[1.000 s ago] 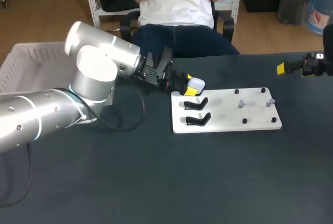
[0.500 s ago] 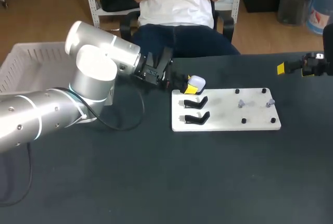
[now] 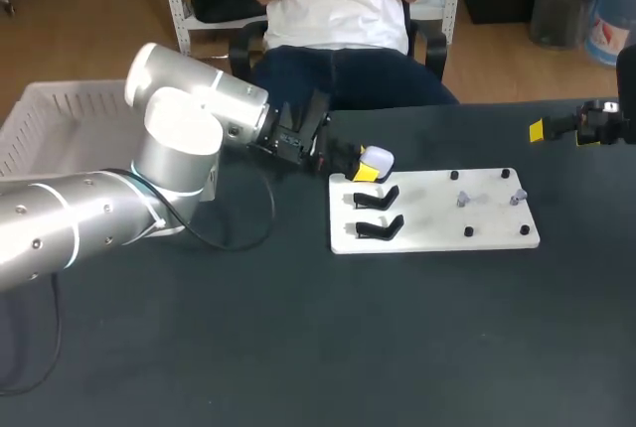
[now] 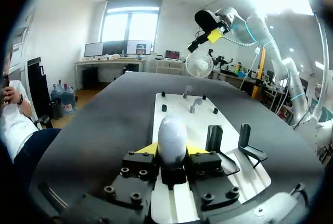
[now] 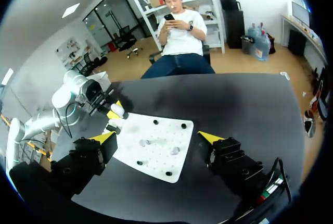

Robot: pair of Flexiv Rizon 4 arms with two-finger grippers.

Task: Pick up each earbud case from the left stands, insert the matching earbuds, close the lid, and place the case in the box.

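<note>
1. Little differs from a second ago: the earbud case in my left gripper sits a touch further right, and the white board has crept slightly right as well.
2. Left gripper state: both yellow fingertips press the earbud case from two sides. The left wrist view shows the case between them with its rounded end pointing ahead, over the board's far left corner. The lid appears shut.
3. I judge that the grip sits low on the case body so that the lid end stays free to open.
4. Two black stands at the board's left end carry nothing.
5. Two small grey earbuds rest on the board's right half among black pegs. This placement probably leaves them open to my right arm.
6. Right gripper state: fingers spread wide, nothing between them. It hangs at the far right edge of the table, well apart from the board, which I judge keeps it clear of the left arm's work.
7. The box, white and slatted, stands at the far left, beyond the table's edge.
8. No writing or label is legible on the case, board or stands.
</note>
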